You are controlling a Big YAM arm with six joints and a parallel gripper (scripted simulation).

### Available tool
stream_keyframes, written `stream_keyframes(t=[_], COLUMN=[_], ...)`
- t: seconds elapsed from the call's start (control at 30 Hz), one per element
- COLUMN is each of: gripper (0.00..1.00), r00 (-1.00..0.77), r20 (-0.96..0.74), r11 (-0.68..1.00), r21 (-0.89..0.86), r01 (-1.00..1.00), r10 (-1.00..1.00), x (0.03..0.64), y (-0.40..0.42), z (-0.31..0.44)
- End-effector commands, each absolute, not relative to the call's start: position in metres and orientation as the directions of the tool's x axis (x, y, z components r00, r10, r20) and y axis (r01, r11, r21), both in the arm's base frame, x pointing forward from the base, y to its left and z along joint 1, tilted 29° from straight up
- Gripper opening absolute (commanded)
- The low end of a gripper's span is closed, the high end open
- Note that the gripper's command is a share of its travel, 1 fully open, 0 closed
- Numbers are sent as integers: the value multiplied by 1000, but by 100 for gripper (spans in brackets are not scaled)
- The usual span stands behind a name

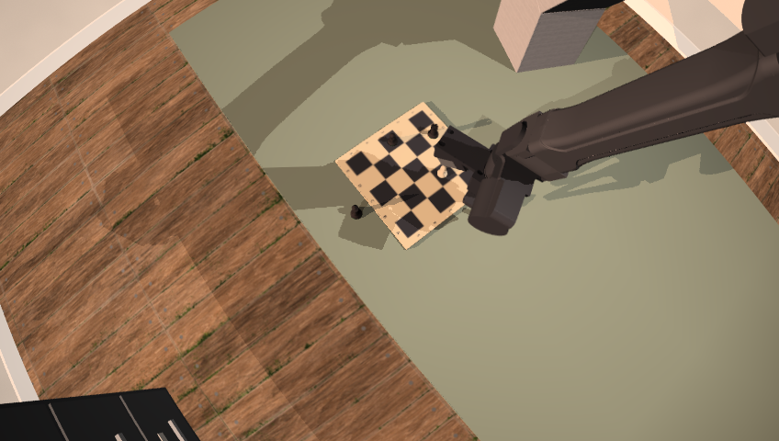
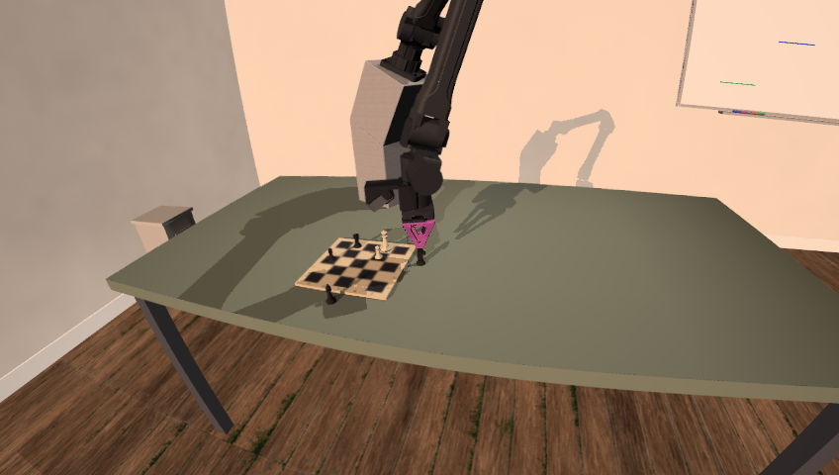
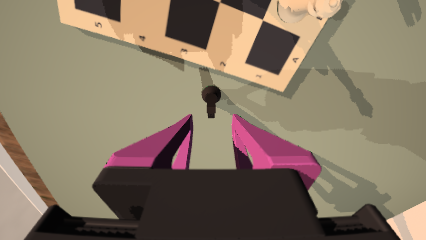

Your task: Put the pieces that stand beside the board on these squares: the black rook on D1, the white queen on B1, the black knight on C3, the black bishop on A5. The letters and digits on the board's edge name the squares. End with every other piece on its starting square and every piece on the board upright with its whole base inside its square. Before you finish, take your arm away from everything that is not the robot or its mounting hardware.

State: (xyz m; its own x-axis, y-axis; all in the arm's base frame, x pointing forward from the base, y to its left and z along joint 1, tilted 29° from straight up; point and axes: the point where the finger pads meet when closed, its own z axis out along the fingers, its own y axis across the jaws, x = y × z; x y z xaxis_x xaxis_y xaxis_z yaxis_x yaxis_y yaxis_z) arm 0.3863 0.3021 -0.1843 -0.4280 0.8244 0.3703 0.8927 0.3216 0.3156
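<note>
My gripper is open, its pink fingertips just above the black knight, with nothing between them in the wrist view. The black knight stands upright on the table beside the digit edge of the board. The black bishop stands upright beside an adjacent edge. The black rook stands on D1. The white queen stands on B1, partly in view in the wrist view. The arm hides the knight in the top view.
A white pawn stands on B2, near the queen. A black pawn stands on E3. A pale box-shaped block is at the arm's base, behind the board.
</note>
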Motion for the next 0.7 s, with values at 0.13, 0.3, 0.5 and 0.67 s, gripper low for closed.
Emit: stream_keyframes(t=[0.13, 0.3, 0.5, 0.67], gripper=[35, 35, 35, 35], r00=[-425, -426, -426, -426], r20=[370, 370, 370, 370], r11=[314, 315, 315, 315], r21=[323, 324, 324, 324], r01=[893, 892, 892, 892], r10=[826, 826, 826, 826], x=[389, 389, 389, 389], y=[305, 306, 306, 306], z=[-185, -185, -185, -185])
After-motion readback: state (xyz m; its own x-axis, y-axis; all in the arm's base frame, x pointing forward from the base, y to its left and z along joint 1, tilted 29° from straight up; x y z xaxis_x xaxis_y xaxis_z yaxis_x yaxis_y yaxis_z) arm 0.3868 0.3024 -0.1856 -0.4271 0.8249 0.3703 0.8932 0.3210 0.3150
